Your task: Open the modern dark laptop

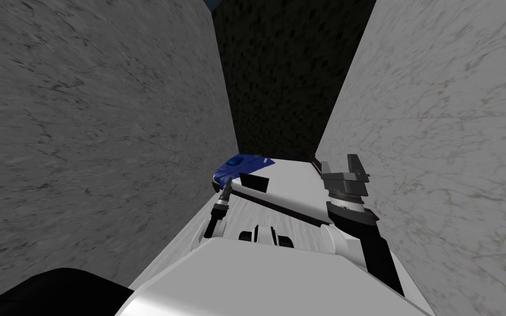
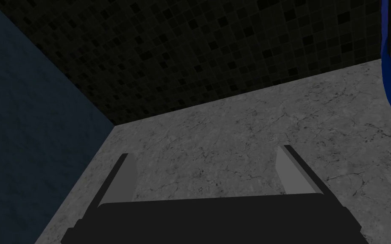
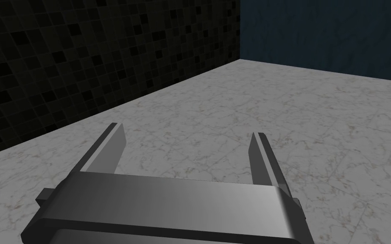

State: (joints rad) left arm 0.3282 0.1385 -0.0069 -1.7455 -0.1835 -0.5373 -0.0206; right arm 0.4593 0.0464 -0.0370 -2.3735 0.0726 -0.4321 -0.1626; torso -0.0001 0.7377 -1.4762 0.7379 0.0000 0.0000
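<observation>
**The laptop lies to the right of the left fingers, and the left arm is the nearer one**

At the far left stands a grey marbled wall (image 1: 82, 137). Next comes the left gripper (image 1: 226, 184), low at the near left corner of the white table (image 1: 296, 189). In its wrist view its fingers (image 2: 294, 169) stand apart with nothing between them, and they face a grey marbled surface (image 2: 241, 127), not the task's thing. Just beyond this gripper, slightly to the right, lies a blue rounded object (image 1: 238, 166).

Directly on the right of the blue object is the laptop (image 1: 254, 182), as I judge it: a small flat dark panel lying on the table. It shows very small, so I cannot tell the lid from the base, nor on which side the hinge is. It appears closed, and its long side seems to run roughly along the near edge of the table.

Further right, at the right side of the table, is the right gripper (image 1: 341, 162). Its fingers (image 3: 105, 148) are also apart and empty.

The laptop is therefore between the two grippers, but much closer to the left one. In my judgement the left hand must first turn its fingers to the right. The blue object is a close neighbour and could be pushed.
</observation>
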